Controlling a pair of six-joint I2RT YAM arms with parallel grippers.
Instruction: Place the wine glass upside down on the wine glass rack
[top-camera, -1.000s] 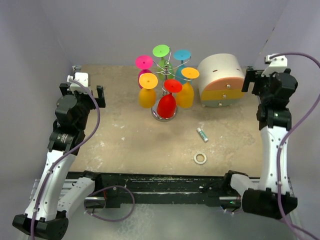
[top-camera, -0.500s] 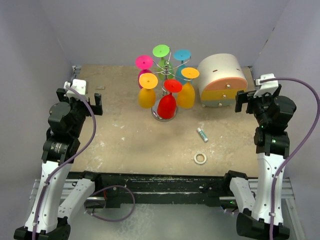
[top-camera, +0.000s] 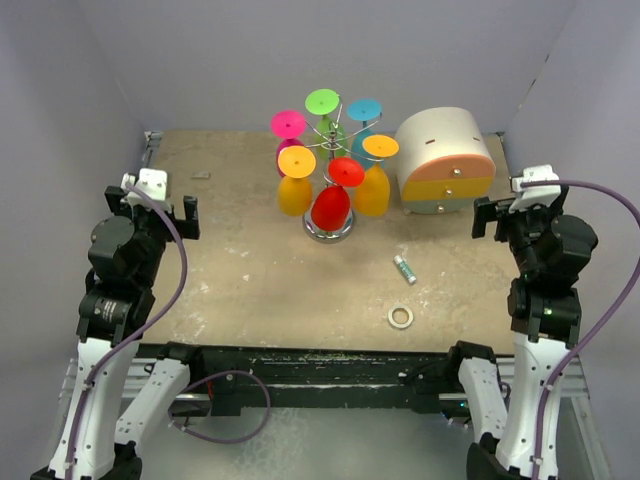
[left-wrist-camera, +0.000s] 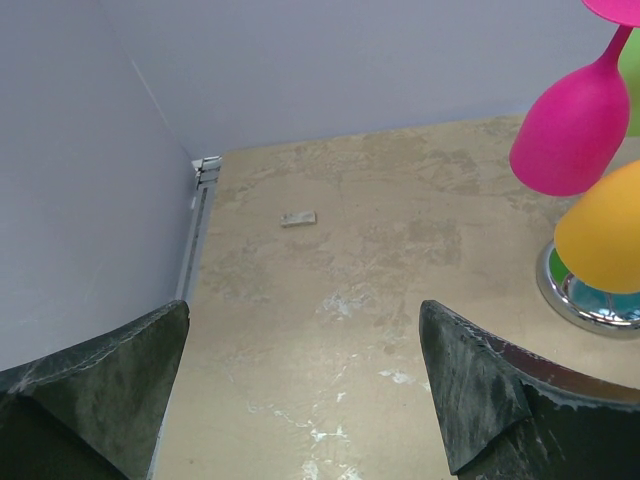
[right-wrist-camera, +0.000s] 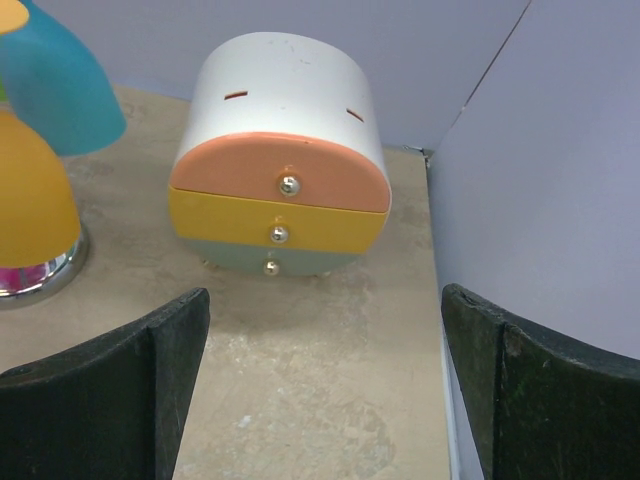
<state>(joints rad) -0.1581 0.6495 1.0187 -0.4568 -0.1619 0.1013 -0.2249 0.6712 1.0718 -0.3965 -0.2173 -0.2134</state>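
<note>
Left claw (top-camera: 152, 205), right claw (top-camera: 518, 212) level with it, agape.

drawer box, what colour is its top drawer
The top drawer is salmon orange; right wrist view shows it best.

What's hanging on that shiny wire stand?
Six wine glasses hang upside down: pink, green, blue, two orange, red. They hide much of the stand's pole and base.

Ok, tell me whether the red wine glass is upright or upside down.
Upside down: the red wine glass hangs on the wine glass rack, foot on top, bowl pointing down.
</note>
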